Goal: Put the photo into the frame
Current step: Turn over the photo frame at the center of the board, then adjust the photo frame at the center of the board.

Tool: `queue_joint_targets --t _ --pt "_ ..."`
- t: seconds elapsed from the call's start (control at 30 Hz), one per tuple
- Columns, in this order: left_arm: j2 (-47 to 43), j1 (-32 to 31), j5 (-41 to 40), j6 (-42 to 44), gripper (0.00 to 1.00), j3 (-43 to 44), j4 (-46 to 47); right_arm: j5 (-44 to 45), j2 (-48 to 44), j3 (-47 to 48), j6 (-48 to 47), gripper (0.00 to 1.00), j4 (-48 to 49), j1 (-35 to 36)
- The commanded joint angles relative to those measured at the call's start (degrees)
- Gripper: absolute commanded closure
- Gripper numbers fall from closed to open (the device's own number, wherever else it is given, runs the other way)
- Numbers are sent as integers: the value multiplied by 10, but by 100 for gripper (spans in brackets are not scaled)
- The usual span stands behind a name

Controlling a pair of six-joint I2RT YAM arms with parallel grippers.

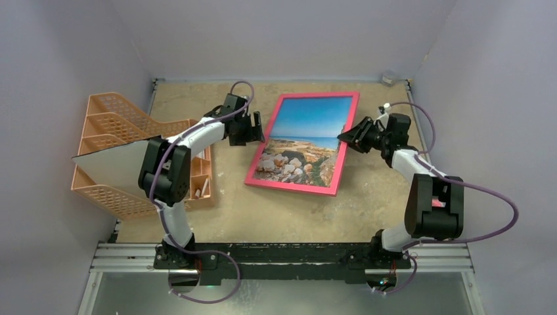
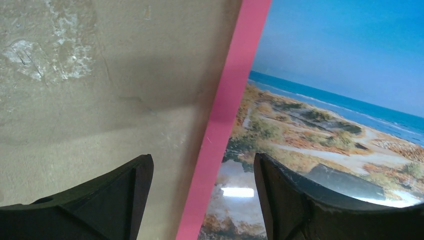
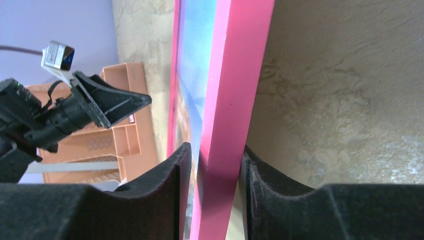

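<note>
The pink-red frame (image 1: 290, 189) is tilted front up, its right side raised off the table, with the photo (image 1: 305, 141) of sky, sea and rocky coast inside it. My left gripper (image 1: 257, 131) is open at the frame's left side. In the left wrist view it (image 2: 202, 175) straddles the left bar (image 2: 235, 85), one finger over the table, the other over the photo (image 2: 325, 115). My right gripper (image 1: 343, 136) is at the right side. In the right wrist view it (image 3: 212, 160) is partly open around the right bar (image 3: 240, 75), the photo (image 3: 192, 75) seen edge-on beside it.
An orange mesh organiser (image 1: 111, 125) stands at the left with a pale sheet (image 1: 115, 164) leaning in it; it also shows in the right wrist view (image 3: 125, 130). A small grey object (image 1: 387, 77) sits in the back right corner. Grey walls enclose the table.
</note>
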Motion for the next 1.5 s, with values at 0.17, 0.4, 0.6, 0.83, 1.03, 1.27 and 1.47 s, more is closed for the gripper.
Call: queue_joint_targets --t 0.17,0.4,0.6,0.83,1.03,1.27,1.47 --pt "45 20 34 2 24 -22 99 16 38 -32 -29 40 89 -9" --pt "78 25 52 8 24 -5 111 141 68 -7 -52 22 7 -14" --pt "96 27 64 12 24 8 112 248 77 19 -64 13 -66 -14" --pt "113 28 109 0 33 9 110 248 103 33 -74 14 -71 -14" --pt "111 28 180 -9 46 -17 120 162 159 37 -65 26 -44 -14" --pt "74 24 223 6 51 -60 106 87 210 61 -63 33 -8 2" --pt "28 20 195 -29 51 -150 134 77 255 115 -56 33 6 9"
